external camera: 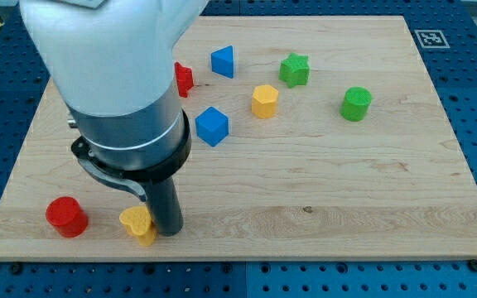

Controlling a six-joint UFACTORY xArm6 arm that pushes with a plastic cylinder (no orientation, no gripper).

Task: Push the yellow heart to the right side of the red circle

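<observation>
My arm's pale, bulky body fills the board's top left, and my tip [169, 233] stands upright near the bottom left edge.

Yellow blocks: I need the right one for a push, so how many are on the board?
2. The yellow heart lies near the view's bottom left, against my tip, right of the red circle. Another yellow block sits upper centre. The arm may hide others.
</observation>
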